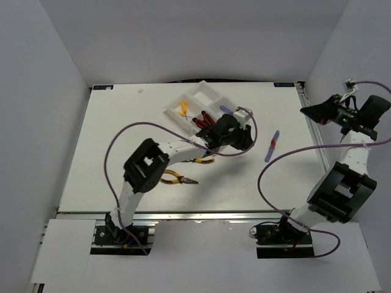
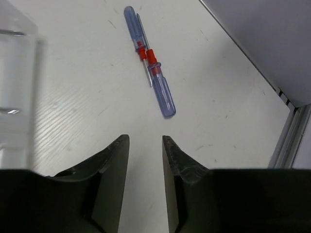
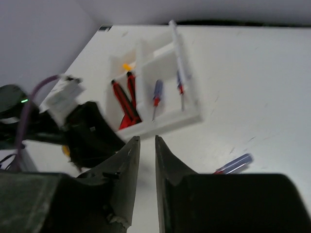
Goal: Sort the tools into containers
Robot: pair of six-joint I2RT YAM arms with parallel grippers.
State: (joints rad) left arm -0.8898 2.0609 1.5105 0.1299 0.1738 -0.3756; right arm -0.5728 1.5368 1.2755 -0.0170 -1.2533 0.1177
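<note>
The white divided tray (image 1: 215,96) sits tilted at the table's back middle. It holds two red-and-black knives (image 3: 124,102), a small yellow tool (image 1: 183,108) and blue-handled screwdrivers (image 3: 156,96). Two more blue-and-red screwdrivers (image 2: 151,65) lie side by side on the table to the tray's right (image 1: 272,145). Two yellow-handled pliers (image 1: 178,179) lie near the left arm. My left gripper (image 2: 146,141) hovers just right of the tray (image 1: 243,137), open and empty, facing those screwdrivers. My right gripper (image 3: 147,141) is raised over the table's right edge (image 1: 305,112), part open and empty.
Grey walls enclose the table on three sides. The table's metal right edge (image 2: 291,126) runs well to the right of the loose screwdrivers. A purple cable (image 1: 244,149) loops over the table from the left arm. The tray's wall (image 2: 19,73) stands at the left gripper's left side.
</note>
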